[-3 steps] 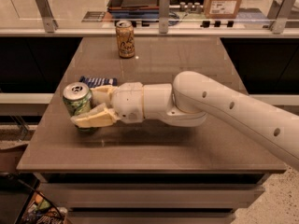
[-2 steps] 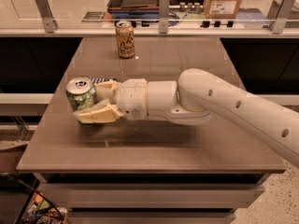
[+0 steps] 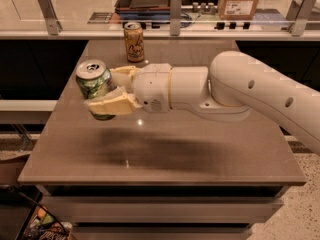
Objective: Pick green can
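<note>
Gripper (image 3: 101,90) around the near can (image 3: 93,79) over the left of the table (image 3: 210,156), other can (image 3: 134,43) behind, near the far edge.

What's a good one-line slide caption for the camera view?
Gripper, jaws shut on the green can, holds it above the table's left side; orange can stands at the far edge.
</note>
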`<state>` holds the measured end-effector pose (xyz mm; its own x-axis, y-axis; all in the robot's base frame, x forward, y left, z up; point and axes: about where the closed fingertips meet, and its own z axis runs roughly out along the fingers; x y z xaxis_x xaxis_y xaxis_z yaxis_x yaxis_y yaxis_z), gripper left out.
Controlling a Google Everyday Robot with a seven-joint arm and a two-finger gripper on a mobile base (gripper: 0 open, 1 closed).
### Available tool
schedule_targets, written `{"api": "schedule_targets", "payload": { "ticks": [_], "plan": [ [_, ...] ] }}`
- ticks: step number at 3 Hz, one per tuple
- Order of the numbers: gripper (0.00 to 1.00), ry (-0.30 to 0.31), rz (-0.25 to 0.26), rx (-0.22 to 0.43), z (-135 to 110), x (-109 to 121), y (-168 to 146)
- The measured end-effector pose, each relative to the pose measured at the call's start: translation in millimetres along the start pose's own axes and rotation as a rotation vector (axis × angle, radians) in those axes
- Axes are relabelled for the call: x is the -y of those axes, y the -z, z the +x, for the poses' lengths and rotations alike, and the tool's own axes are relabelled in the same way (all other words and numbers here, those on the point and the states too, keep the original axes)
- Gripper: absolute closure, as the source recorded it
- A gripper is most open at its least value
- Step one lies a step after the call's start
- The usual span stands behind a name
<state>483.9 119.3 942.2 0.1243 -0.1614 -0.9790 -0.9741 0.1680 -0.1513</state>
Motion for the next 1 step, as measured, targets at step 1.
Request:
{"api": "schedule_targets", "payload": {
  "ticks": [1],
  "plan": [
    [1.0,0.0,0.0,0.0,-0.1,-0.1,-0.1]
  ]
}}
